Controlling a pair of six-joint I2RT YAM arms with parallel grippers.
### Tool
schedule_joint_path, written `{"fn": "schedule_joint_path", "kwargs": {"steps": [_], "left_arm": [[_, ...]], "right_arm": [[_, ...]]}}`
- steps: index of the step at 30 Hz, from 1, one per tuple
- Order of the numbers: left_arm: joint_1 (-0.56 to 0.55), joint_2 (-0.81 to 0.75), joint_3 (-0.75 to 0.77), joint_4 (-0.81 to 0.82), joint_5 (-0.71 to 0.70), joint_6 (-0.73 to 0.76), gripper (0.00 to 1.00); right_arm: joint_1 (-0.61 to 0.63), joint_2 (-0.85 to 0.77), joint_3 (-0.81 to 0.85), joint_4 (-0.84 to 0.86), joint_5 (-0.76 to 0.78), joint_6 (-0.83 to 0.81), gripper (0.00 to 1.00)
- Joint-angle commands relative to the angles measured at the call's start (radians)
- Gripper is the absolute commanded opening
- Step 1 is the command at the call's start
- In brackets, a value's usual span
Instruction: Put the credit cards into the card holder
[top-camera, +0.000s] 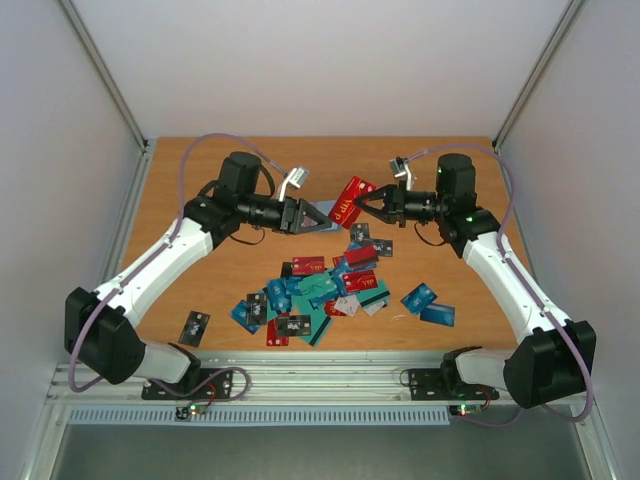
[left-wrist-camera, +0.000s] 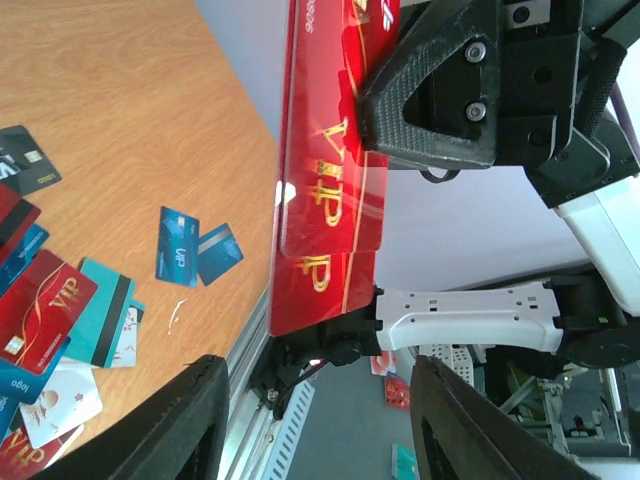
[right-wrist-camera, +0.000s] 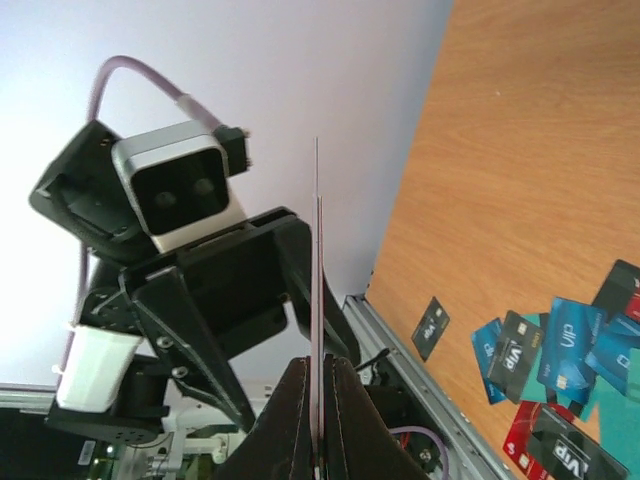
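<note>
Right gripper (right-wrist-camera: 318, 372) is clenched on two red VIP cards (top-camera: 352, 200), held up in the air between the arms. Their edge points at the left gripper (top-camera: 314, 218), which waits just beside them, released and holding nothing. A dull blue patch on the table (top-camera: 200, 200), under the left tip, looks like the card holder (top-camera: 333, 224), mostly hidden. More credit cards (top-camera: 320, 295) lie heaped lower down, out of the way.

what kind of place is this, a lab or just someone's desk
Probably a robot lab cell: a wooden table boxed in by plain white panels, with two arms bolted to a metal rail.
</note>
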Motion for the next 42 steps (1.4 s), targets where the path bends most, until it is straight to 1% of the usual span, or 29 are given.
{"fn": "schedule_joint_path", "kwargs": {"steps": [1,3,5,7,9,12,16,18,19,22,23,24,26,28,30,36,39,42], "left_arm": [[0.007,-0.018,-0.048,0.182,0.079,-0.080,0.50],[0.007,-0.014,-0.081,0.295,0.103,-0.148,0.44],[0.007,-0.013,-0.112,0.392,0.109,-0.219,0.41],[0.007,-0.007,-0.138,0.504,0.107,-0.284,0.40],[0.007,0.006,-0.152,0.576,0.112,-0.331,0.38],[0.007,0.022,-0.175,0.699,0.119,-0.411,0.37],[0.007,0.039,-0.185,0.804,0.134,-0.500,0.37],[0.007,0.044,-0.187,0.823,0.140,-0.518,0.31],[0.007,0.046,-0.190,0.826,0.139,-0.521,0.28],[0.007,0.054,-0.193,0.851,0.148,-0.538,0.12],[0.007,0.054,-0.194,0.852,0.148,-0.544,0.08],[0.007,0.054,-0.196,0.853,0.148,-0.546,0.06],[0.007,0.054,-0.196,0.861,0.146,-0.554,0.08],[0.007,0.051,-0.200,0.871,0.148,-0.569,0.15],[0.007,0.049,-0.201,0.871,0.149,-0.572,0.19],[0.007,0.043,-0.208,0.877,0.140,-0.578,0.09],[0.007,0.036,-0.215,0.879,0.135,-0.578,0.01],[0.007,0.022,-0.230,0.879,0.128,-0.581,0.00]], "right_arm": [[0.004,-0.025,0.021,0.116,-0.050,0.077,0.01],[0.004,-0.025,0.018,0.142,-0.054,0.096,0.01],[0.005,-0.025,0.016,0.162,-0.055,0.111,0.01],[0.006,-0.025,0.013,0.177,-0.057,0.122,0.01],[0.006,-0.024,0.013,0.182,-0.061,0.128,0.01],[0.007,-0.020,0.008,0.183,-0.073,0.126,0.01],[0.007,-0.022,0.002,0.188,-0.074,0.129,0.01],[0.009,-0.022,0.001,0.199,-0.072,0.133,0.01],[0.009,-0.022,-0.002,0.208,-0.073,0.141,0.01],[0.010,-0.020,-0.006,0.212,-0.071,0.151,0.01],[0.010,-0.020,-0.005,0.212,-0.068,0.152,0.01],[0.010,-0.021,-0.004,0.212,-0.065,0.155,0.01],[0.010,-0.022,-0.007,0.238,-0.055,0.156,0.01],[0.010,-0.025,-0.011,0.245,-0.053,0.157,0.01],[0.010,-0.026,-0.017,0.248,-0.051,0.154,0.01],[0.010,-0.027,-0.033,0.261,-0.046,0.160,0.01],[0.010,-0.019,-0.023,0.262,-0.043,0.163,0.01],[0.011,-0.009,-0.014,0.251,-0.032,0.158,0.01]]}}
